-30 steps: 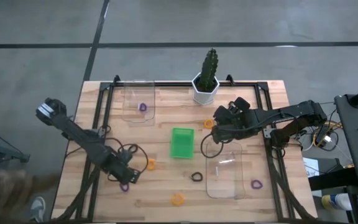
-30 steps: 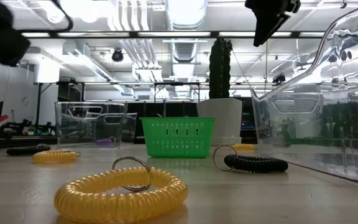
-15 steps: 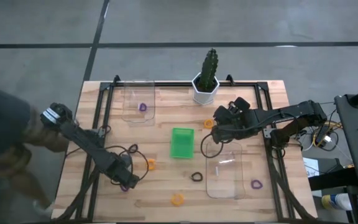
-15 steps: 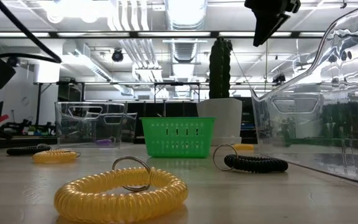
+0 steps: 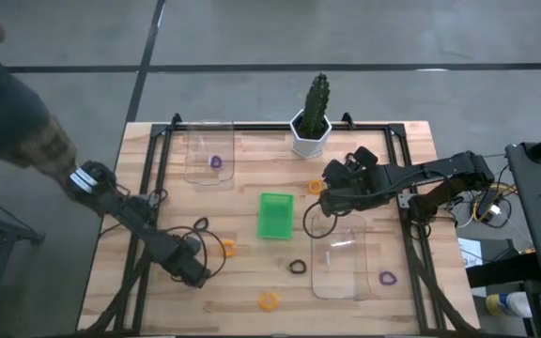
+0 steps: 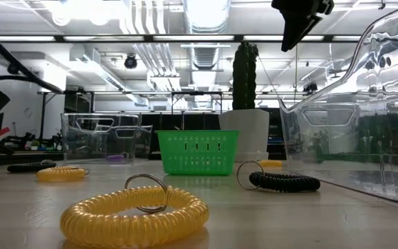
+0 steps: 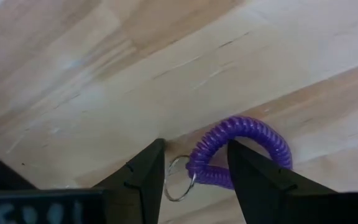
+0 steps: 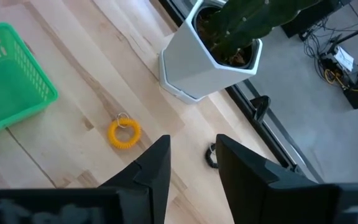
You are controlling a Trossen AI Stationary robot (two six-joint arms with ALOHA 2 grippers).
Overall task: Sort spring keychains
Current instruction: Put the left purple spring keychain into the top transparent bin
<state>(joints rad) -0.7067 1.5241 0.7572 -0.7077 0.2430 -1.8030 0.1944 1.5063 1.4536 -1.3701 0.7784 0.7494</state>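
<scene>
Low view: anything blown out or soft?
Low view: ceiling lights blown out, glare streaks on the clear tray, nearest orange keychain slightly soft. Left wrist view: purple keychain sharp between the left gripper fingers, which are blurred.

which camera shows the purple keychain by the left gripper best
The left wrist view: the purple spring keychain sits low in the frame, its metal ring between the left gripper's open jaws. In the high view the gripper hides it; the low and right wrist views miss it.

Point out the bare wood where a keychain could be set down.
Free: the strip between the left clear tray and the green basket, and the near edge left of the orange keychain. Crowded: around the right clear tray and black keychain.
</scene>
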